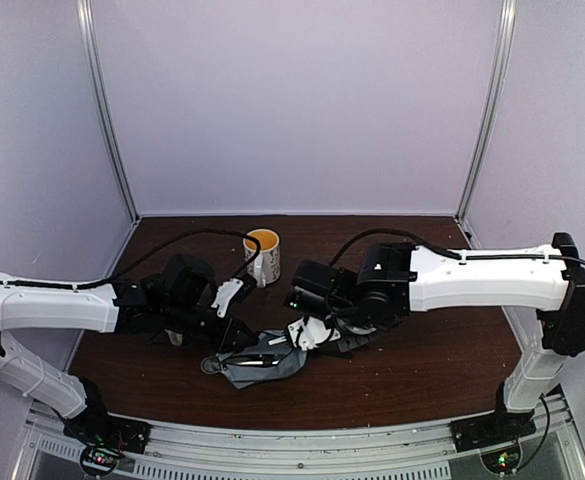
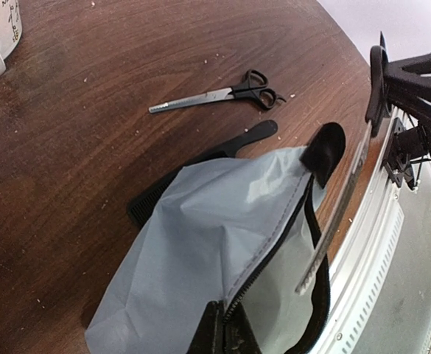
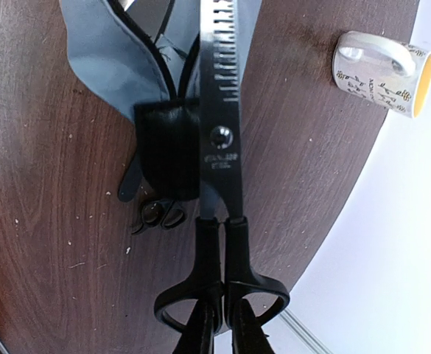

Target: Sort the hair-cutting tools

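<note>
In the right wrist view my right gripper is shut on the black handles of a pair of thinning scissors. The toothed blade points into the open mouth of the grey zip pouch. My left gripper is shut on the pouch's zip edge and holds the mouth open. The held scissors hang just above that opening. A second pair of scissors lies on the table beyond the pouch. A black comb lies partly under the pouch. From above, both grippers meet over the pouch.
A cream mug with a yellow inside stands at the back of the table, behind the grippers; it also shows as the mug in the right wrist view. The pouch lies close to the table's near edge and metal rail.
</note>
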Motion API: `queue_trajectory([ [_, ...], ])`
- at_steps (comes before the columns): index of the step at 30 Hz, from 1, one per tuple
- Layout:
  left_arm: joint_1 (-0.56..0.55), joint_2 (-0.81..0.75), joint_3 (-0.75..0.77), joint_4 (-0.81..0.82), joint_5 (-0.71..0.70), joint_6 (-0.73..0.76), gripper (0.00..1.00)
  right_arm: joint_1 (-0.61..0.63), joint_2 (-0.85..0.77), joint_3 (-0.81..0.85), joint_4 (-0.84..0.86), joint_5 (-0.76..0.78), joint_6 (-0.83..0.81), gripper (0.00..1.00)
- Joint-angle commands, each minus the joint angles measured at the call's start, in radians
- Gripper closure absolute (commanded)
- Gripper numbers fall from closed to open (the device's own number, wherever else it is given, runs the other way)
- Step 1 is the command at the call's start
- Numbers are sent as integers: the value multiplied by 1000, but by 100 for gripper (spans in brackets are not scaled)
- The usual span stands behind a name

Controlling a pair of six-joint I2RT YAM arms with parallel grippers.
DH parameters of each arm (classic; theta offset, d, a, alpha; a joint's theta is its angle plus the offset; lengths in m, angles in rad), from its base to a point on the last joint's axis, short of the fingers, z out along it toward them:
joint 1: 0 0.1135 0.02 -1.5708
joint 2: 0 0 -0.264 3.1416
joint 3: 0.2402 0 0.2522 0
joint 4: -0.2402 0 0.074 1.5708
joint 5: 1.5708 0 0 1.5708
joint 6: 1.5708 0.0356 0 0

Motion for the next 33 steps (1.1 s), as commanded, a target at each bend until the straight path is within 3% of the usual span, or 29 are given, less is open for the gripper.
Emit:
queue_trajectory([
  [1, 8, 13, 26, 41, 21, -31, 100, 42, 39, 34, -5, 93, -26, 92],
  [15, 8, 23, 23, 46, 23, -101, 100, 120, 209, 231, 7, 105, -7, 92],
  [33, 8, 23, 9, 55, 32, -112, 100, 167, 346, 285, 116, 146, 55, 93],
])
